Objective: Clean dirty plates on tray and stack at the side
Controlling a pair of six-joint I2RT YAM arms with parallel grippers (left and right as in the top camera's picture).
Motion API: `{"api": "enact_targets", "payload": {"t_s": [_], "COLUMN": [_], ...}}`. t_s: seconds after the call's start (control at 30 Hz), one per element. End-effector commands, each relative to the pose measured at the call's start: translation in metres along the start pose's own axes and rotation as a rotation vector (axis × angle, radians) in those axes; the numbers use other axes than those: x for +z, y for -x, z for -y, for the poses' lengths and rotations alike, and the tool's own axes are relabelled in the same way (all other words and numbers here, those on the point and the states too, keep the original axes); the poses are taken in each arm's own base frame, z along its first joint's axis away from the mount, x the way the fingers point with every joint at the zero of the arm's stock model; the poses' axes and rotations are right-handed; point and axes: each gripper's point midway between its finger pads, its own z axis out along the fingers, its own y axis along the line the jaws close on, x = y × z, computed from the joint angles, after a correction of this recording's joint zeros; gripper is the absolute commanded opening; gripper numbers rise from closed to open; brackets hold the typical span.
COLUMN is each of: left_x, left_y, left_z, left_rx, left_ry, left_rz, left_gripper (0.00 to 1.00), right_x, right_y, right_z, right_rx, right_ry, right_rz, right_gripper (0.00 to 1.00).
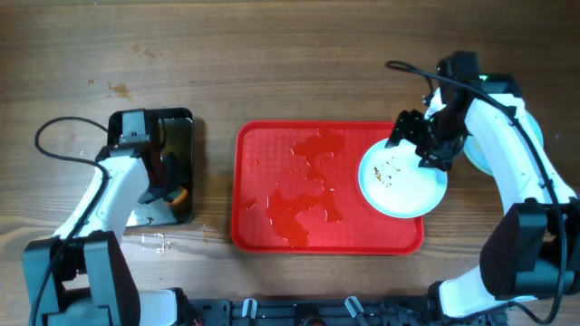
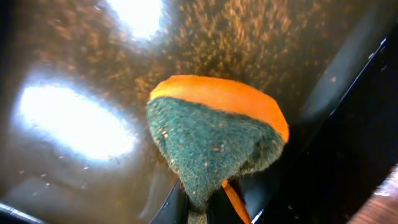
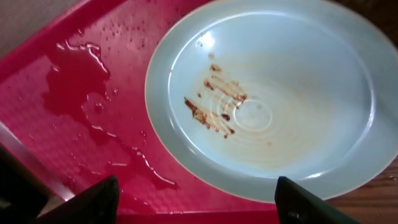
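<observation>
From above, the left arm bends down into one black pan [image 1: 186, 122] off the tray's left edge. The right arm arches in over the right end of the one red tray [image 1: 272, 145], the right pincer [image 1: 419, 149] above one smeared plate [image 1: 403, 186] overhanging the tray's right rim. A second plate [image 1: 478, 156] peeks out beneath that arm on the bench [image 1: 299, 54]. On the left wrist, the left pincer [image 2: 200, 211] is clenched on one orange sponge [image 2: 211, 130], green face showing, over the pan's wet floor. On the right wrist, both fingers [image 3: 93, 202] are spread wide, released, gripping nothing, above the plate's near rim, with brown streaks left of its centre and puddles [image 3: 74, 81] on the tray beside it.
</observation>
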Motion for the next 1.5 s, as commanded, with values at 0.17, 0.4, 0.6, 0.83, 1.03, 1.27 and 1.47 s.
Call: {"api": "enact_targets", "payload": {"t_s": [0.17, 0.4, 0.6, 0.83, 1.03, 1.27, 1.47], "left_x": [0.053, 0.063, 0.063, 0.063, 0.062, 0.062, 0.062], "left_y": [-0.014, -0.022, -0.019, -0.02, -0.02, -0.02, -0.02], "left_z": [-0.004, -0.002, 0.001, 0.003, 0.003, 0.003, 0.003], "left_rx": [-0.007, -0.062, -0.064, -0.063, -0.064, -0.063, -0.063], "left_ry": [-0.02, -0.03, -0.043, -0.053, -0.057, -0.057, -0.057], "left_rz": [-0.048, -0.092, -0.081, -0.085, -0.086, -0.087, -0.087], "left_gripper": [0.04, 0.04, 0.04, 0.04, 0.04, 0.04, 0.04], "right_x": [0.004, -0.008, -0.02, 0.012, 0.041, 0.053, 0.055], "right_y": [-0.027, 0.008, 0.01, -0.005, -0.015, -0.007, -0.003], "right_z": [-0.019, 0.034, 0.084, 0.108, 0.12, 0.114, 0.114], "right_rx": [-0.088, 0.29, 0.391, 0.436, 0.487, 0.496, 0.491], "right_ry": [-0.006, -0.136, -0.197, -0.247, -0.215, -0.157, -0.15], "right_rz": [-0.062, 0.073, 0.054, 0.014, -0.008, 0.022, 0.038], "right_gripper": [0.8, 0.83, 0.88, 0.96, 0.96, 0.32, 0.24]}}
